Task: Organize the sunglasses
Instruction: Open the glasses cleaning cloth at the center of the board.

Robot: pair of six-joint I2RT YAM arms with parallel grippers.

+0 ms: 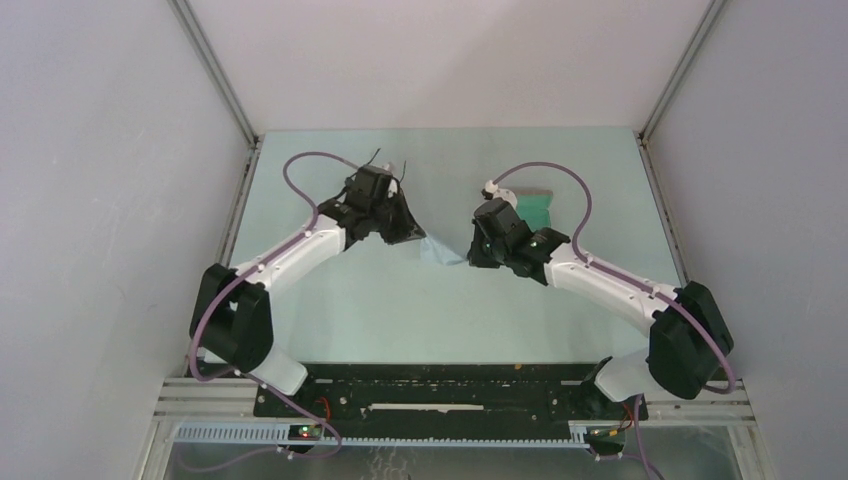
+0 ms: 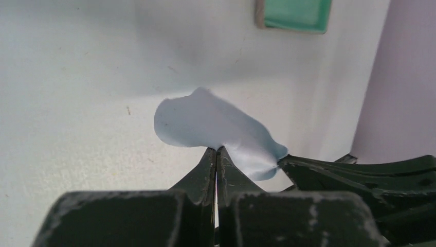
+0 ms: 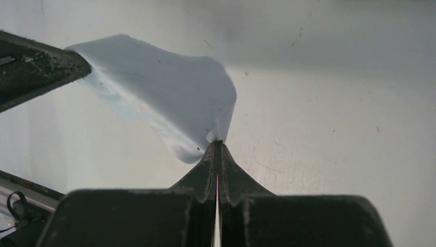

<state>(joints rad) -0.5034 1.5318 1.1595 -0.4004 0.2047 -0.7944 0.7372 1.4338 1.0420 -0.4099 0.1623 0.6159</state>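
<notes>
A light blue cloth (image 1: 441, 250) hangs stretched between my two grippers above the table. My left gripper (image 1: 410, 232) is shut on one corner of it; in the left wrist view the cloth (image 2: 216, 126) rises from the closed tips of that gripper (image 2: 217, 150). My right gripper (image 1: 474, 250) is shut on the opposite corner; in the right wrist view the cloth (image 3: 164, 87) runs from its closed tips (image 3: 218, 142) up to the left gripper's finger (image 3: 36, 67). The sunglasses do not show clearly; their thin dark temples (image 1: 401, 172) stick out behind the left wrist.
The grey case with green lining (image 1: 536, 206) lies open on the table behind the right gripper, and shows at the top of the left wrist view (image 2: 293, 14). Grey walls close the table in on the left, right and back.
</notes>
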